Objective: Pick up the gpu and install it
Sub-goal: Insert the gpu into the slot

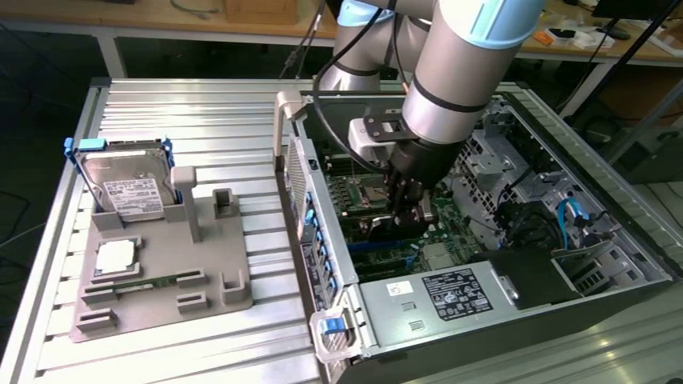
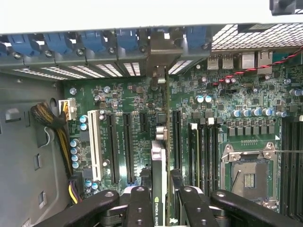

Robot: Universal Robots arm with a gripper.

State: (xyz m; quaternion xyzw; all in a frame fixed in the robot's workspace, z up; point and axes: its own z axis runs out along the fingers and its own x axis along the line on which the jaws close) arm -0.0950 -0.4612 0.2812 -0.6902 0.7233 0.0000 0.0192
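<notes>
In the wrist view the gpu (image 2: 159, 165) stands edge-on between my black fingers (image 2: 140, 208), so the gripper (image 2: 160, 208) is shut on it. The card's thin green edge runs from the fingers toward the case's rear wall, where its silver bracket (image 2: 158, 66) meets the slot openings. It stands upright over the motherboard (image 2: 123, 104), in line with the black expansion slots (image 2: 128, 146); whether it is seated in one I cannot tell. In the exterior view the gripper (image 1: 409, 214) reaches down inside the open computer case (image 1: 320, 240) with the gpu (image 1: 391, 229) dark beneath it.
An empty CPU socket (image 2: 248, 177) and memory slots (image 2: 204, 151) lie beside the card. A cable bundle (image 2: 52, 118) hangs at the case wall. Outside the case, a grey fixture (image 1: 160, 276) carries a hard drive in a blue frame (image 1: 126, 188), a CPU (image 1: 115, 256) and a memory stick (image 1: 139, 282).
</notes>
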